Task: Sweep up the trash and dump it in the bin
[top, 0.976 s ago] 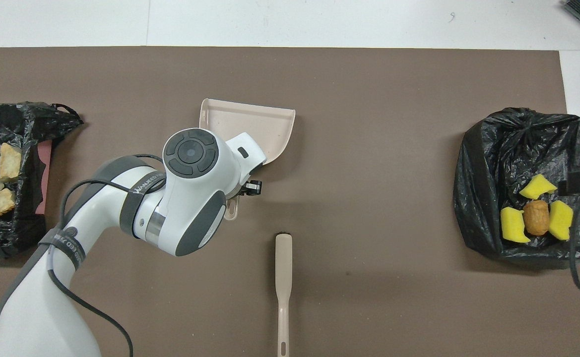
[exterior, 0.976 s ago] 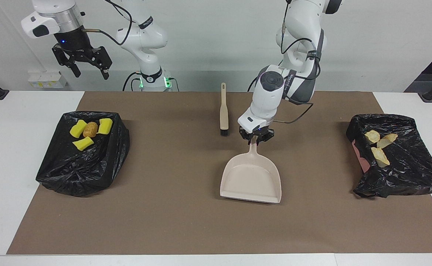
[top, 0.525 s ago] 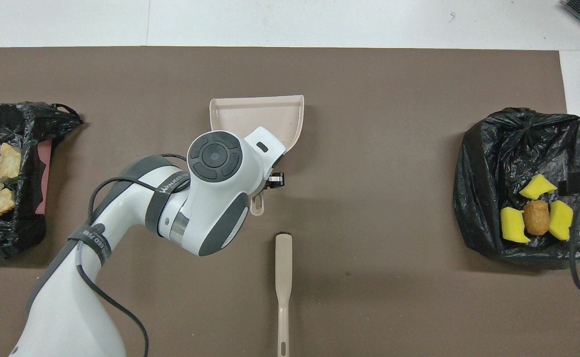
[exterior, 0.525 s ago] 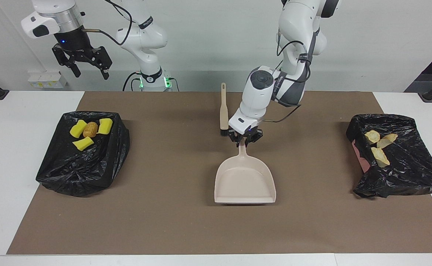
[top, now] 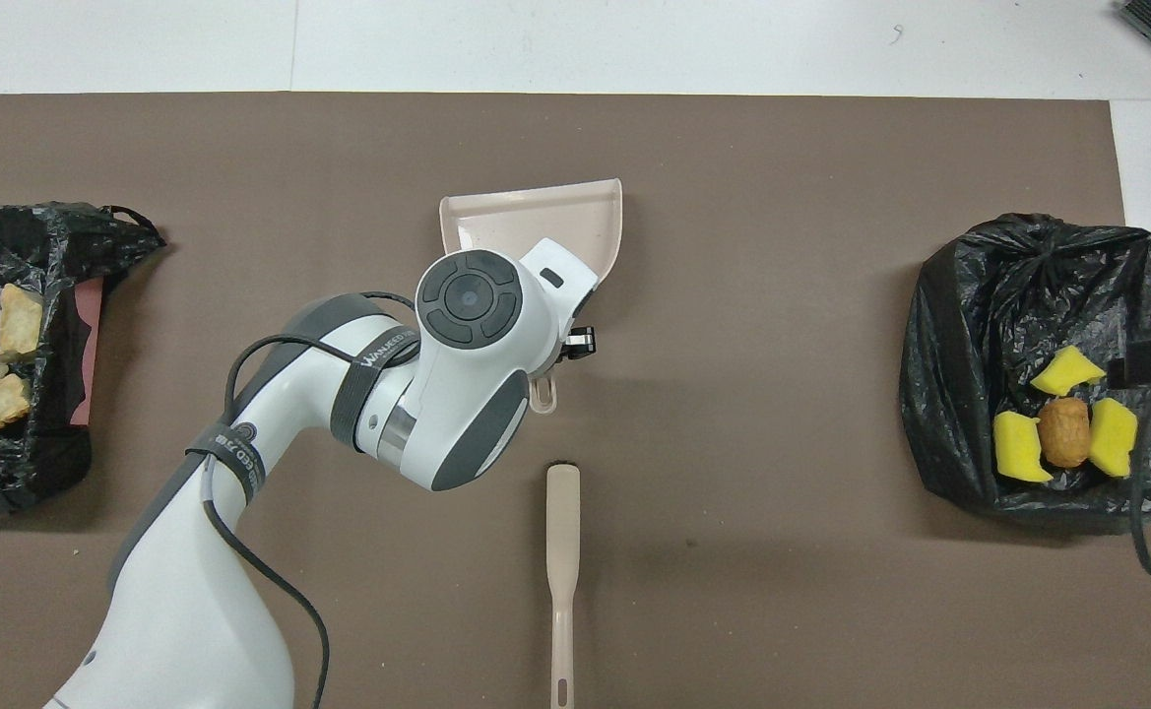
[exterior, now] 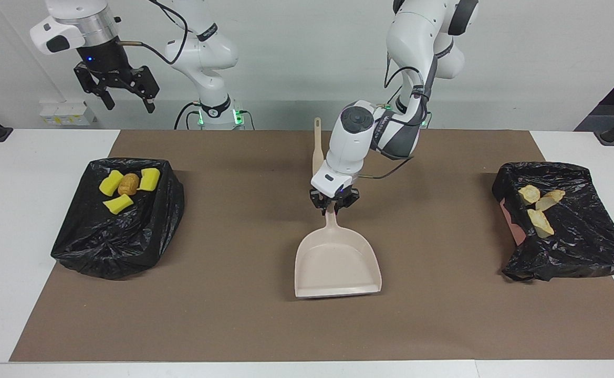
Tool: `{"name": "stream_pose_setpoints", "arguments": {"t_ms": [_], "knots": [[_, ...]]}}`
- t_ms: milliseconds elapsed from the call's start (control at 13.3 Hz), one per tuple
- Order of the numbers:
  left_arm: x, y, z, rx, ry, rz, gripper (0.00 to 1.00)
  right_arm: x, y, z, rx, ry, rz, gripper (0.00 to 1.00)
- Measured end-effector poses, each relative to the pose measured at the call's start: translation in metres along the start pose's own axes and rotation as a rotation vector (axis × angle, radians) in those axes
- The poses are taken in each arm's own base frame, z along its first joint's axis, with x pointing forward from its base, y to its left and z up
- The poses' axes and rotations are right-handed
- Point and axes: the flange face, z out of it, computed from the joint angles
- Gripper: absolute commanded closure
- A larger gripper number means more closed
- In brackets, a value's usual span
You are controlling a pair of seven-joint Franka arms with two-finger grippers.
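Left gripper down at dustpan handle, mat centre; fingers gripping handle. Brush lies at dustpan's 6 o'clock, overhead view. Right gripper waits high, fingers spread, holding nothing. Yellow wedges and brown lump in black bag at right arm's end; bread pieces in other bag at left arm's end.

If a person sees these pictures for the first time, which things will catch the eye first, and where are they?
The left gripper sits at the handle of the beige dustpan, which is held just above the brown mat in the middle of the table. At each end lies a black bag: one holds yellow wedges and a brown lump, the other bread pieces. The right gripper waits, raised and open, above its own end.
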Motion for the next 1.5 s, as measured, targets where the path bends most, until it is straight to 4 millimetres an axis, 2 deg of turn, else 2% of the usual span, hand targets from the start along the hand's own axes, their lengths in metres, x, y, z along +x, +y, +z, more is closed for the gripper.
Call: {"name": "stream_pose_setpoints", "arguments": {"t_ms": [300, 525, 675, 976, 1201, 1501], "knots": [[0.012, -0.015, -0.003, 0.006, 0.006, -0.028, 0.0, 0.0, 0.0, 0.0, 0.0, 0.0, 0.0, 0.0], [0.035, -0.05, -0.027, 0.01, 0.019, -0.084, 0.0, 0.0, 0.0, 0.0, 0.0, 0.0, 0.0, 0.0], [0.058, -0.087, -0.047, 0.01, 0.04, -0.102, 0.0, 0.0, 0.0, 0.0, 0.0, 0.0, 0.0, 0.0], [0.094, -0.172, -0.095, 0.011, 0.091, -0.022, 0.0, 0.0, 0.0, 0.0, 0.0, 0.0, 0.0, 0.0], [0.103, -0.232, -0.137, 0.029, 0.091, 0.052, 0.0, 0.0, 0.0, 0.0, 0.0, 0.0, 0.0, 0.0], [0.097, -0.295, -0.182, 0.049, 0.062, 0.132, 0.0, 0.0, 0.0, 0.0, 0.0, 0.0, 0.0, 0.0]]}}
